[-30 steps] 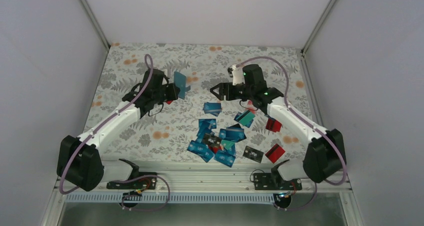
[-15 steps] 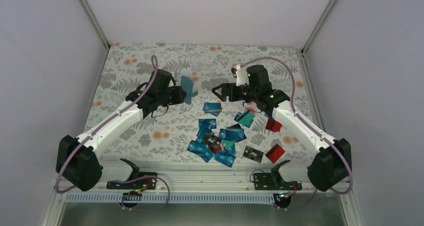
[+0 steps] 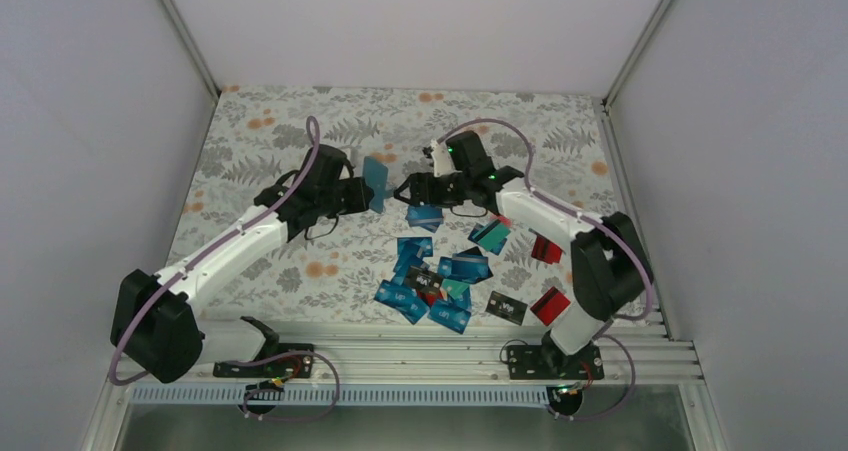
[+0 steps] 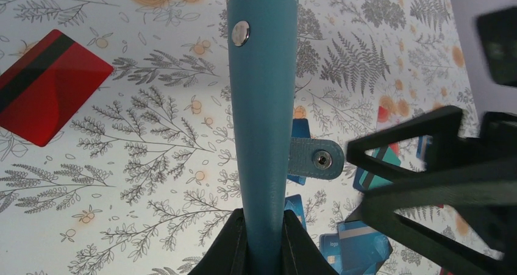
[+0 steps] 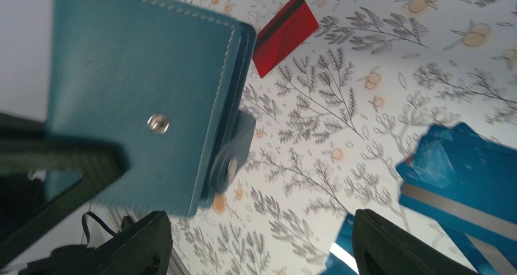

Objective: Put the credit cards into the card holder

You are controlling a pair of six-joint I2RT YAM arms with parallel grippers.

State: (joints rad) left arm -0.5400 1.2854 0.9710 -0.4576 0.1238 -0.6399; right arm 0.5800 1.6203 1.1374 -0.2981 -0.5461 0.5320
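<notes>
My left gripper (image 3: pixel 358 195) is shut on the teal-blue card holder (image 3: pixel 376 182) and holds it upright above the table. In the left wrist view the card holder (image 4: pixel 262 122) stands edge-on between my fingers, its snap strap hanging loose to the right. My right gripper (image 3: pixel 408 189) is open and empty, just right of the holder, its fingers (image 4: pixel 420 165) showing in the left wrist view. The right wrist view shows the holder's face (image 5: pixel 140 98) with its snap dot. Several credit cards (image 3: pixel 440 271), mostly blue and teal, lie scattered below.
A red card (image 4: pixel 49 86) lies on the floral cloth under the holder. Two red cards (image 3: pixel 548 303) and a black one (image 3: pixel 506 308) lie at the front right. Aluminium frame posts stand at the back corners (image 3: pixel 185 31).
My right gripper has swung left toward the card holder and now sits right beside it. My left gripper has shifted the holder slightly right and down.
</notes>
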